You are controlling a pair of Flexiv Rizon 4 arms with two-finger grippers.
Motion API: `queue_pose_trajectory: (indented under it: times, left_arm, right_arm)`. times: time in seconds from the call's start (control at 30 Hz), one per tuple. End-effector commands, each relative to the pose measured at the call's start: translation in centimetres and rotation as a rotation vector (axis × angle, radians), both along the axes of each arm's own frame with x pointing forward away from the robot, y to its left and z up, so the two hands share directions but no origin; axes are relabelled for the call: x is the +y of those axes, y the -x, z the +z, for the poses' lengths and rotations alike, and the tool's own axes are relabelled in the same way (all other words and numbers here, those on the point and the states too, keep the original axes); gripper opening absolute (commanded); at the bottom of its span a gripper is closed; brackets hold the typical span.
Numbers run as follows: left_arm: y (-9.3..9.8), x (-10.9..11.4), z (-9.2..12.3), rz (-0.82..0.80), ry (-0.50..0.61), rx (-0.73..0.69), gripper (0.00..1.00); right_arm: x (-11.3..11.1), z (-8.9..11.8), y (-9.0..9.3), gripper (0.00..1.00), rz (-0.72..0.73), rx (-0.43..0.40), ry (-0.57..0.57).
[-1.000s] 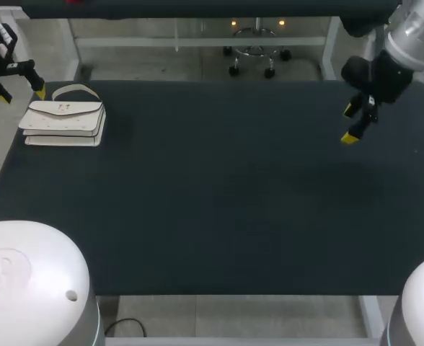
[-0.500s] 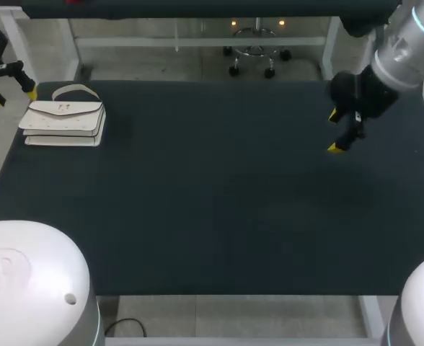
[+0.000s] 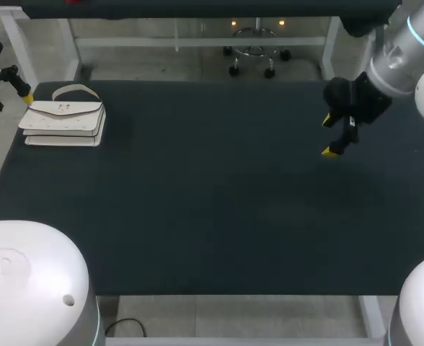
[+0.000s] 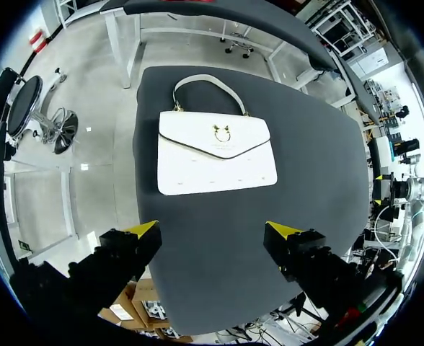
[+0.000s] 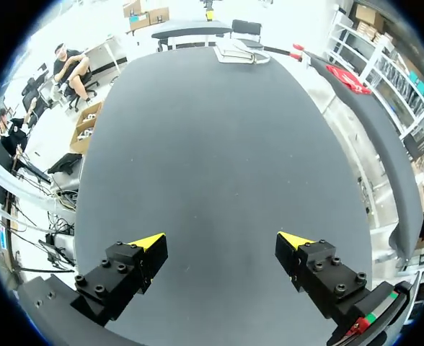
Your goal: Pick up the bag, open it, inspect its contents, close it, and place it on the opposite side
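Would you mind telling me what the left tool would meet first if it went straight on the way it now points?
Probably the white flap handbag lying flat on the black table, which sits straight ahead of the open left tool, though depth is unclear.

smooth leathery bag, matt table

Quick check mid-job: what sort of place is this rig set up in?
Probably a robot test bench in a lab. There is a dark-covered table, my left gripper and right gripper are both open, and a white handbag lies flat as the test item.
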State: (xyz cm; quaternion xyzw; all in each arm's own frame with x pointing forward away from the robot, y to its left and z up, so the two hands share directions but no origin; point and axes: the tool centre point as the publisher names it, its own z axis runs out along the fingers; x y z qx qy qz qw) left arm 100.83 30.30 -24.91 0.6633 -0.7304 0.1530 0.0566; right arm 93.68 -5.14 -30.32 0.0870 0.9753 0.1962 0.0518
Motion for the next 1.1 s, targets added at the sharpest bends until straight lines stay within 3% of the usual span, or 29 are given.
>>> queue_pose_trajectory:
  times: [0.03,0.4,0.63,1.1]
  left_arm:
    - [-0.4,0.1,-0.1,-0.009,0.003,0.009,1.0]
    - [-0.5,0.2,-0.4,-0.003,0.009,0.007,1.0]
    - [-1.1,1.5,-1.4,-0.001,0.144,-0.029,1.0]
    - [-2.6,2.7,-2.5,0.011,0.231,-0.009,1.0]
  right_arm:
    - [-0.1,0.1,-0.9,1.0,0.022,0.047,-0.007]
    - [0.1,-0.1,-1.0,1.0,0.024,0.047,-0.009]
    - [1.2,-1.6,-1.5,1.0,0.067,0.045,-0.035]
    - [1.5,-2.6,-2.7,1.0,0.07,0.071,-0.076]
